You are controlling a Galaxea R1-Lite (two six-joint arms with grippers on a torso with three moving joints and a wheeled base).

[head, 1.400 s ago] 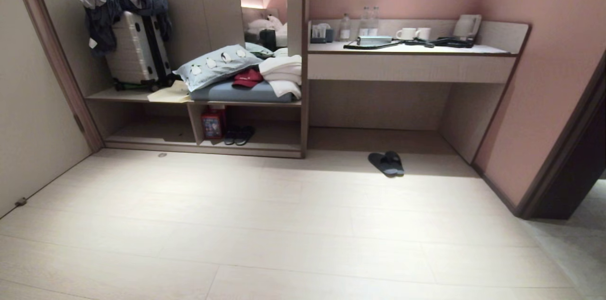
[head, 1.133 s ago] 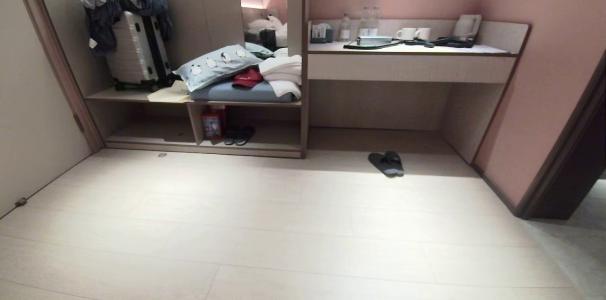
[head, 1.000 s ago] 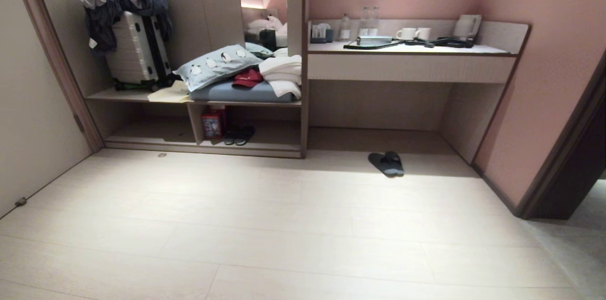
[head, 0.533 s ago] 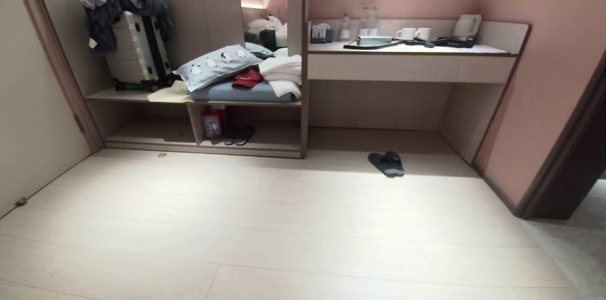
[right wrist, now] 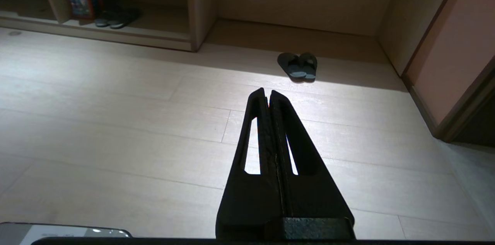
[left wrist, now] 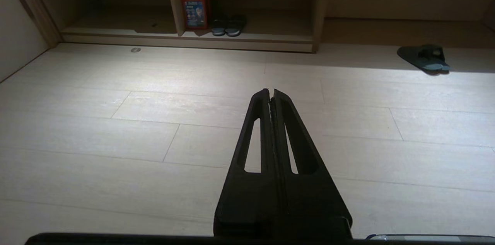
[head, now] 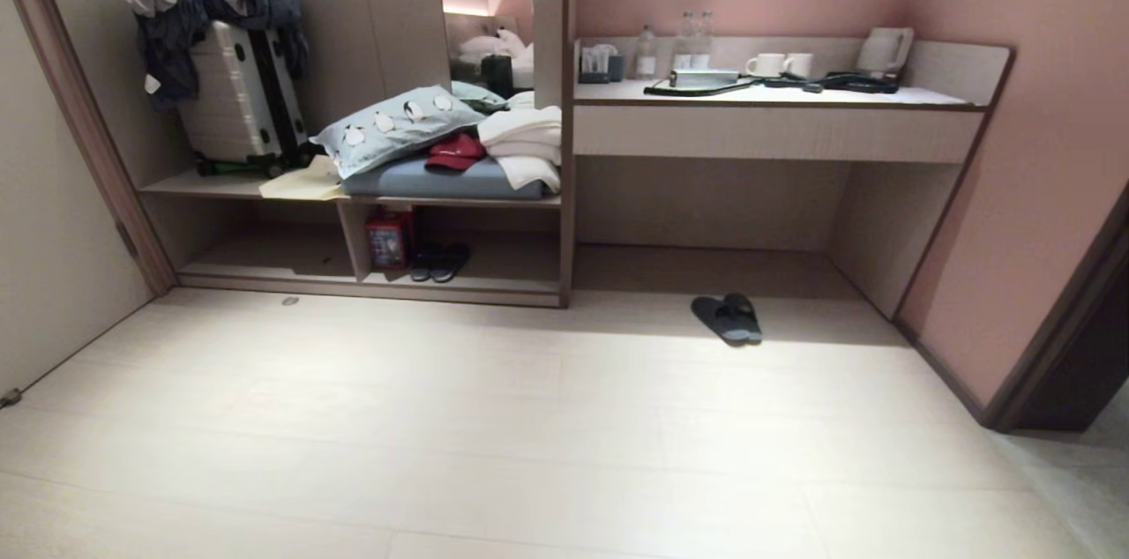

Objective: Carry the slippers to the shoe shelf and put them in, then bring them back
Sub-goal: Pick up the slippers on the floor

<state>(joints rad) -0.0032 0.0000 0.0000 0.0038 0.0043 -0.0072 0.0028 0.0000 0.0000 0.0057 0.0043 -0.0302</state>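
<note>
Pointing forward, both grippers' fingers [left wrist: 267,100] pressed together

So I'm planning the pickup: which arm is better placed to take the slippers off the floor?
Probably the right. The slippers lie right of centre in the head view and nearly straight ahead of the right gripper, but far off to one side of the left gripper. Both are shut and still far away.

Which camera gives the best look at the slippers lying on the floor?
The right wrist view: the slippers sit near centre, both clearly separate, side by side. The head view shows them small and far off. The left wrist view catches them at the edge, overlapping.
</note>
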